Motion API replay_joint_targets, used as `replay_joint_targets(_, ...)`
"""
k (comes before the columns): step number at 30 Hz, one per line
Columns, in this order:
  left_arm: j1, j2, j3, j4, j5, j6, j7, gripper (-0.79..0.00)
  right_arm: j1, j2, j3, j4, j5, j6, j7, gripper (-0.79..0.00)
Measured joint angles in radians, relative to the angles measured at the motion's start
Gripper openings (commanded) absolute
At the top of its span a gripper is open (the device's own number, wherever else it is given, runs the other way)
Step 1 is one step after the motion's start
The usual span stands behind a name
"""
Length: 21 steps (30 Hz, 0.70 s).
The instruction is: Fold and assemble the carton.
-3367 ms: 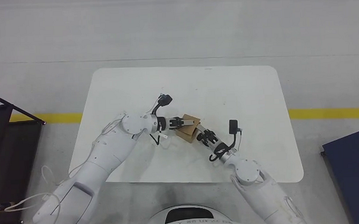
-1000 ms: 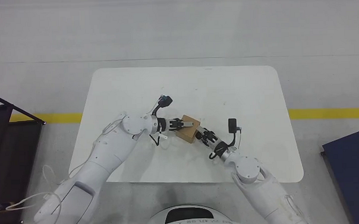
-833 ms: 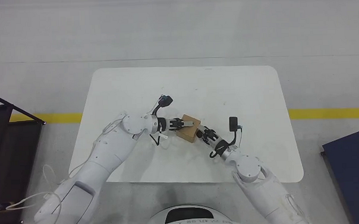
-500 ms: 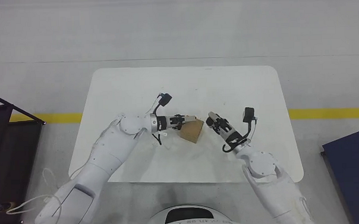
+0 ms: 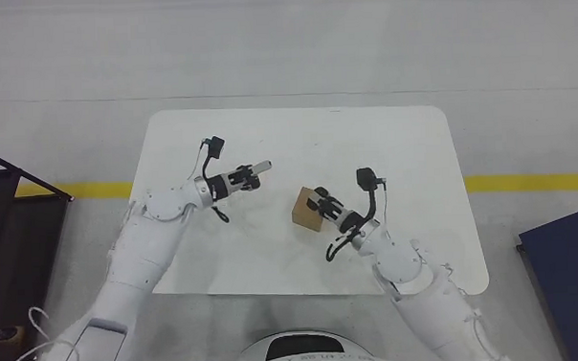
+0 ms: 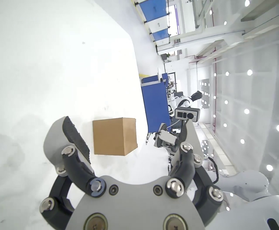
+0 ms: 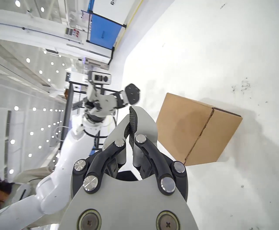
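A closed brown carton (image 5: 308, 209) stands on the white table (image 5: 393, 139), a little right of its middle. In the right wrist view the carton (image 7: 196, 132) shows a seam down one face. My right gripper (image 5: 321, 200) is shut with nothing in it, its tip (image 7: 131, 118) right beside the carton's right side; I cannot tell if it touches. My left gripper (image 5: 259, 169) hovers open to the left of the carton, well apart from it. In the left wrist view its fingers (image 6: 73, 137) frame the carton (image 6: 114, 136) from a distance.
The table around the carton is bare white. A black rack (image 5: 11, 185) stands off the table's left edge and a dark blue panel (image 5: 565, 257) at the far right. A yellow line (image 5: 528, 183) crosses the floor.
My left gripper has let go of the carton and drawn back to the left. The right gripper swung away to the right, then came back beside the carton, which now stands alone.
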Motion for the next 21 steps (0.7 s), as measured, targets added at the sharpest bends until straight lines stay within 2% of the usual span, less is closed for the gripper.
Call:
replay_joint_targets(3, 0.105, 0.035, -0.127, -0.153, 0.027, 0.044, -0.001, 0.000, 0.022, -0.005, -0.029, 0.007, -0.074, 0.044, -0.034, -0.785)
replay_joint_targets(6, 0.219, 0.056, -0.230, -0.301, 0.025, 0.094, 0.004, 0.000, 0.037, -0.008, -0.048, 0.010, -0.120, 0.072, -0.049, -0.785)
replay_joint_targets(8, 0.261, 0.060, -0.255, -0.350, 0.026, 0.107, 0.006, 0.000, 0.045, -0.009, -0.062, 0.017, -0.158, 0.095, -0.051, -0.785)
replay_joint_targets(12, 0.249, 0.059, -0.248, -0.335, 0.026, 0.105, 0.006, 0.000, 0.071, -0.015, -0.098, 0.051, -0.244, 0.164, -0.045, -0.785)
replay_joint_targets(21, 0.249, 0.059, -0.249, -0.335, 0.026, 0.105, 0.006, 0.000, 0.090, -0.019, -0.110, 0.036, -0.296, 0.238, -0.006, -0.785)
